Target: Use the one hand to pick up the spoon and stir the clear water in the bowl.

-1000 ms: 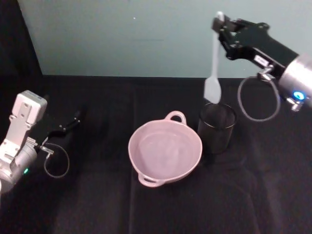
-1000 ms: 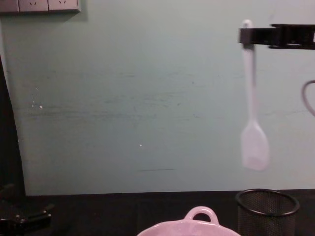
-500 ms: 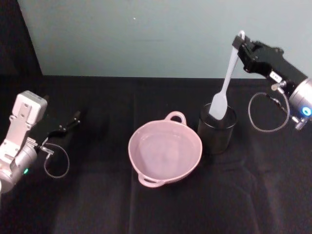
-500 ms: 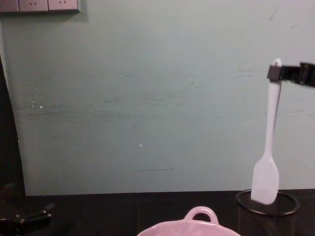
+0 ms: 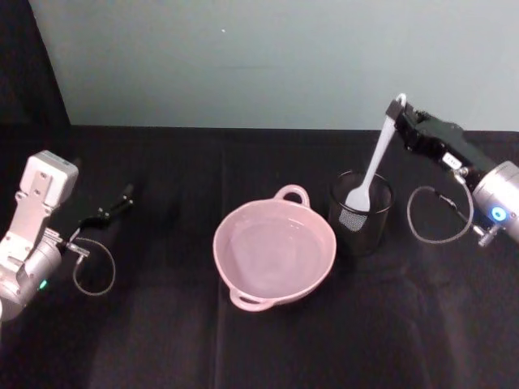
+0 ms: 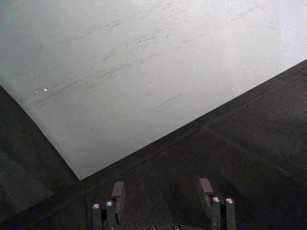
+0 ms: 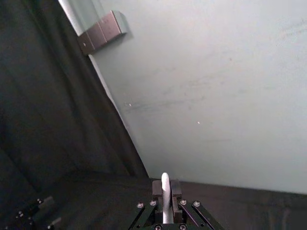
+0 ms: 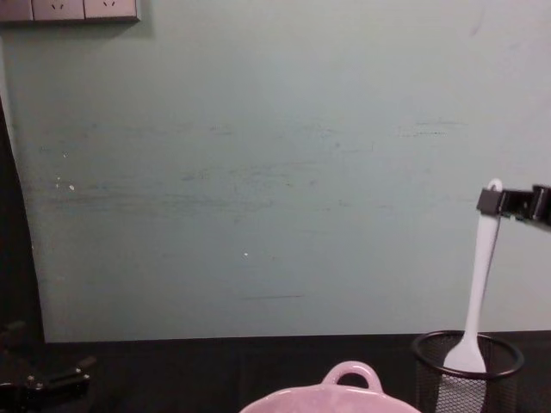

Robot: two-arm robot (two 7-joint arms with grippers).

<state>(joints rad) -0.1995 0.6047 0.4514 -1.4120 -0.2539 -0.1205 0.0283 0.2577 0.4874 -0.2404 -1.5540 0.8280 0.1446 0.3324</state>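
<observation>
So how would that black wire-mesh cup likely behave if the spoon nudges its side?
The black wire-mesh cup looks thin-walled, so probably light and apt to slide or tip. The long white plastic spoon leans on its rim, held by the right pincer, so a sideways pull may lever it over.

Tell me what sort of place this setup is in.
Probably a lab or test bench, not a kitchen: a black cloth-covered table against a bare pale green wall, wall sockets up high, and just a pink bowl and mesh cup laid out.
</observation>
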